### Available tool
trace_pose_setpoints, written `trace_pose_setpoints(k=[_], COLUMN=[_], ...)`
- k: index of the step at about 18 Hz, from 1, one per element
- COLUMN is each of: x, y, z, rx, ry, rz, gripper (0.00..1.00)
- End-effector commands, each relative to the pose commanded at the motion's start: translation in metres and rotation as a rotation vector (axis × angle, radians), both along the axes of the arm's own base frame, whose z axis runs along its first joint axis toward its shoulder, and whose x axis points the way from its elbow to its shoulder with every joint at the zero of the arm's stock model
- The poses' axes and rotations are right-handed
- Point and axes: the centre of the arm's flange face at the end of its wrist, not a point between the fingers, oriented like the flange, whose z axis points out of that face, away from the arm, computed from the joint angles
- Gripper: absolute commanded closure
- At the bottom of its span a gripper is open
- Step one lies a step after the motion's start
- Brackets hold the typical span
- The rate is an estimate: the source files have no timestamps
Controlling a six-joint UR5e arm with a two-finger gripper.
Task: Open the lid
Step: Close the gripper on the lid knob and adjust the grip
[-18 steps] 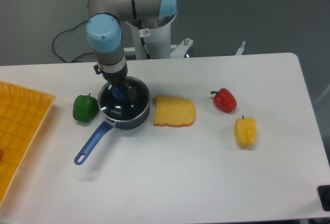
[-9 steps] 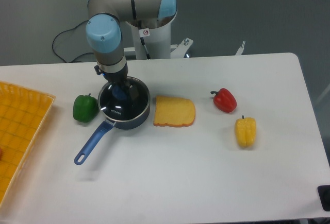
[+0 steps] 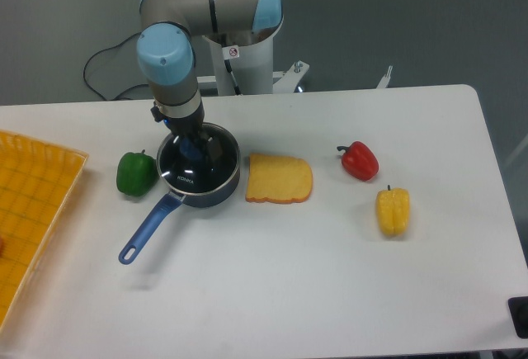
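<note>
The gripper [image 3: 192, 146] sits on the lid [image 3: 198, 162] knob (open or closed cannot be told); a weak hold may slip when lifting off the saucepan [image 3: 186, 184].

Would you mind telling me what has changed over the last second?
Barely anything: the gripper stays down at the knob of the lid. The lid remains on the saucepan, and the peppers and bread have not moved.

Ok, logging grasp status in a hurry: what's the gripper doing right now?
Gripper: down at the lid's blue knob; open or closed cannot be told.
</note>
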Motion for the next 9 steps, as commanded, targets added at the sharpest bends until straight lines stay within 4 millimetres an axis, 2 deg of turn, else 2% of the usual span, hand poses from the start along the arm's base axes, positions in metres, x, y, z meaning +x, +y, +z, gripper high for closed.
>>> trace_pose_setpoints(k=[7,9], x=[0.0012,0.0019], y=[-0.0022,-0.0019], z=[-0.0026,-0.0026], rx=[-0.007,-0.007], ry=[-0.001,-0.001], rz=[0.0,-0.002], gripper=[0.0,0.03])
